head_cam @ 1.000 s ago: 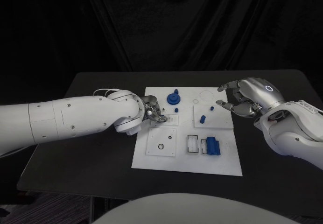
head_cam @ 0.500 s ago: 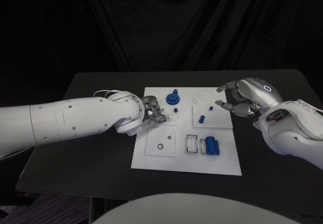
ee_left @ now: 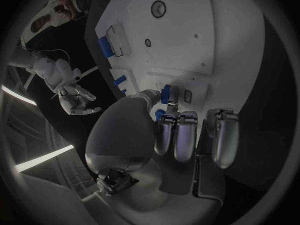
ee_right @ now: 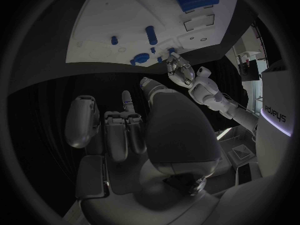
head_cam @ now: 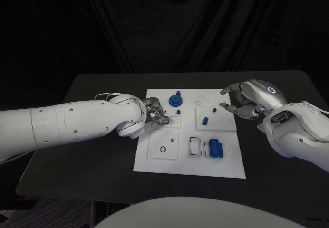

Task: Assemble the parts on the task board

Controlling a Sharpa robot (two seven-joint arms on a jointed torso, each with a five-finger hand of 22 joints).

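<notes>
Silver fingers [ee_left: 177,135] pinch small blue part [ee_left: 165,93] over flat white task board [head_cam: 226,164].

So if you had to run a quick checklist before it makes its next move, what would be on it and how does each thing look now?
1. Left hand is at the task board, by a small white block: ok.
2. Left hand holds a part: cannot tell; the left wrist view shows a small blue piece at its fingertips, but a grip is not plain.
3. Right hand carries nothing: ok, fingers curled over the board's far right edge, empty.
4. Big blue block sits near the board's front: ok.
5. Round blue part rests at the far side, unblocked: ok.
</notes>
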